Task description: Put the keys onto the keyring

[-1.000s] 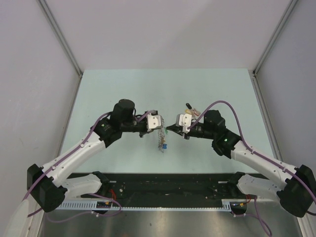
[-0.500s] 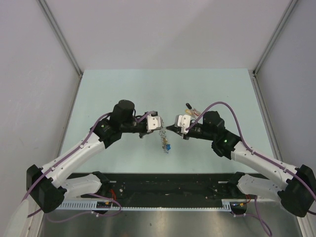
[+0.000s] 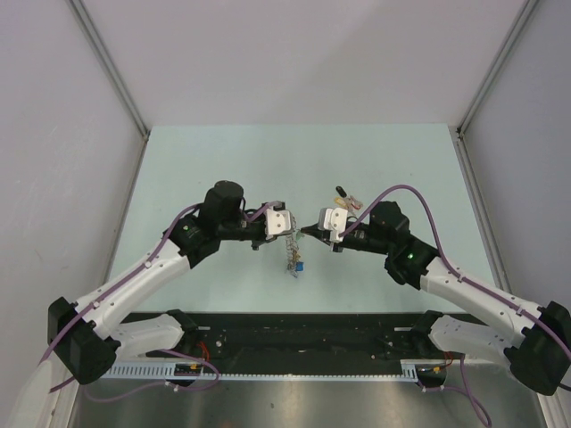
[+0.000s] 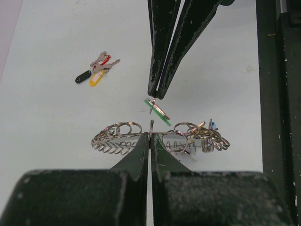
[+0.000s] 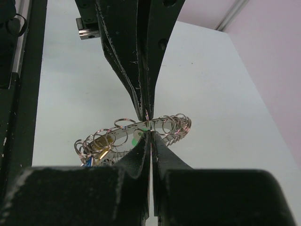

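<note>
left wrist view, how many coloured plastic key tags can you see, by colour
black plastic key tag: 1
yellow plastic key tag: 1
red plastic key tag: 1
green plastic key tag: 1
blue plastic key tag: 1
total: 5

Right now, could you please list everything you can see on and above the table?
keyring: one, silvery grey with a fringe of small rings, held off the table in the left claw
green key: one, green head, pinched by the right claw right beside the keyring
blue key: one, blue head, at the keyring's lower end
loose keys: small bunch, count unclear, black, yellow and red tags, lying apart on the table
table: one, pale green
arms: two, white and black, purple cables
left claw: one, black, shut on the keyring
right claw: one, black, shut on the green key
</note>
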Motion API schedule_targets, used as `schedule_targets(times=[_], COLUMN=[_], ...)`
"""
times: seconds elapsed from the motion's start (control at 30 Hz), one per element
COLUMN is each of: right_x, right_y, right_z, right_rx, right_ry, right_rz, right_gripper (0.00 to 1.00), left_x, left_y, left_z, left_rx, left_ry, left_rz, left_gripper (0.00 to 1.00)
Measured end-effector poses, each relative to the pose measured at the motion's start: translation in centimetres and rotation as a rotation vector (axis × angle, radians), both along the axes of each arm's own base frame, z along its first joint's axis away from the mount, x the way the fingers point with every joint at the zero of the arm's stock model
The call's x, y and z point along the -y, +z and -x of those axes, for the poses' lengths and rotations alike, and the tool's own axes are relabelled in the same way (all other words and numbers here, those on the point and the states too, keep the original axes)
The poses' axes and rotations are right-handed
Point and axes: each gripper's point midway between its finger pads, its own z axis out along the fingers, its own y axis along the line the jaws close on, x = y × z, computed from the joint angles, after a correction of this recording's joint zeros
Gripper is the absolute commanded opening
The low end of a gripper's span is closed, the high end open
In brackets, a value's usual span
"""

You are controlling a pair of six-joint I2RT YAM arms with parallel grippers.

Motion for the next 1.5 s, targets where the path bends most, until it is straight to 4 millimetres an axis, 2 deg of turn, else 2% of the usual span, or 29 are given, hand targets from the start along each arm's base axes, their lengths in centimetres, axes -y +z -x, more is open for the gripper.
schedule_targets(times=[1.5], right_x=[-0.72], right_y=[-0.92], right_z=[0.25], right_rx=[-0.019], right_ry=[0.040], right_rz=[0.029], right_gripper=[0.00], left_x=[-0.07], left_y=[-0.42], left_z=[0.35], left_rx=[-0.015], left_ry=[-0.004], left_rz=[-0.013], left_gripper=[0.00])
